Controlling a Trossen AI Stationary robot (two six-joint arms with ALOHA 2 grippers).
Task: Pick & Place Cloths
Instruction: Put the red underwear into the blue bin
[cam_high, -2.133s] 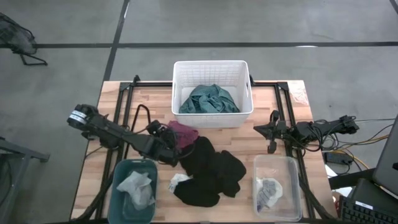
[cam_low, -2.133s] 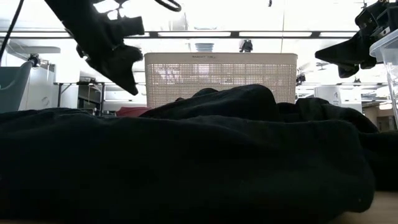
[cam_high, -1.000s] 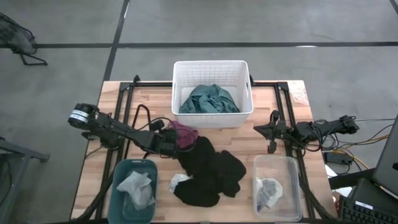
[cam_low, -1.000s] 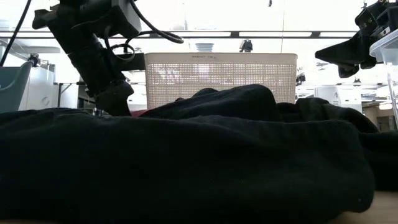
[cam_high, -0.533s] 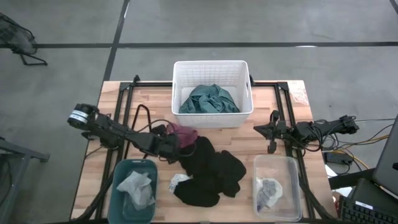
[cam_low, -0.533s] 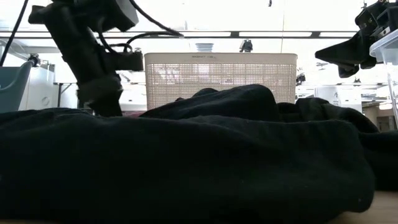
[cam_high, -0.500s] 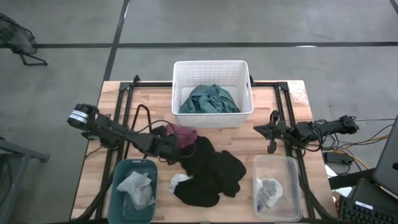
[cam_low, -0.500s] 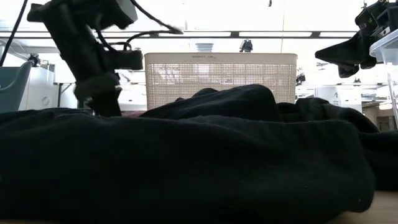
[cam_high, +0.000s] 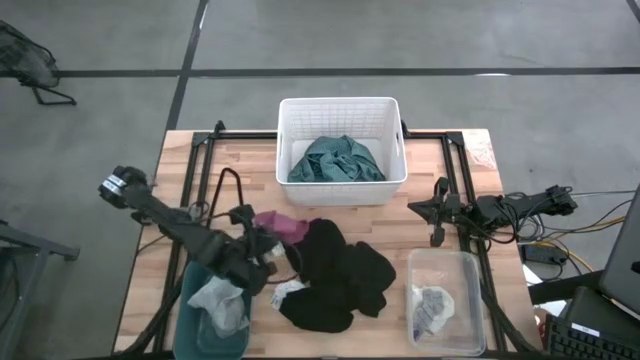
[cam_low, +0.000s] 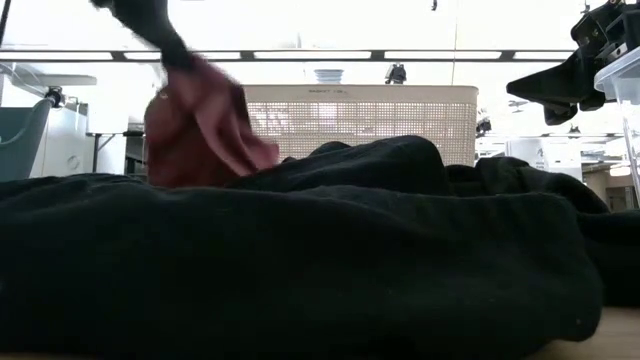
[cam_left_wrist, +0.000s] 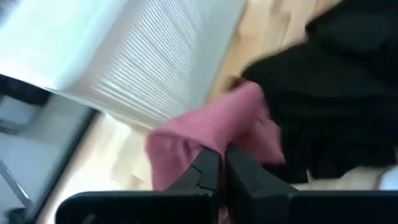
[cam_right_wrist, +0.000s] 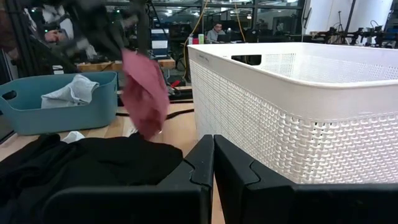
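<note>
My left gripper (cam_left_wrist: 222, 163) is shut on the maroon-pink cloth (cam_high: 282, 226), which hangs from it over the table's left middle (cam_low: 200, 130). The large black cloth (cam_high: 335, 272) lies spread on the table beside it, and a small white striped piece (cam_high: 288, 292) lies at its left edge. A teal cloth (cam_high: 336, 160) lies in the white basket (cam_high: 340, 102). A grey cloth (cam_high: 221, 301) lies in the teal tub (cam_high: 196, 272). My right gripper (cam_right_wrist: 213, 146) waits shut at the table's right side (cam_high: 412, 208), touching nothing. My left gripper pinches a bunched upper part of the maroon-pink cloth (cam_left_wrist: 217, 142) between its two fingers, which slant downward from the table's left. The cloth hangs slack below the fingers (cam_right_wrist: 144, 93). The black cloth hides its lower end in the low view, so whether it touches the table cannot be told.
A clear bin (cam_high: 470, 268) at the near right holds a small striped piece (cam_high: 432, 308). The white basket stands at the far middle and the teal tub at the near left. Bare wood (cam_high: 250, 170) shows left of the basket.
My left gripper has risen from the table and swung toward the near left, toward the teal tub, taking the maroon-pink cloth with it. The cloth, which lay bunched beside the black cloth, now hangs drawn out below the fingers. The black cloth has stayed put.
</note>
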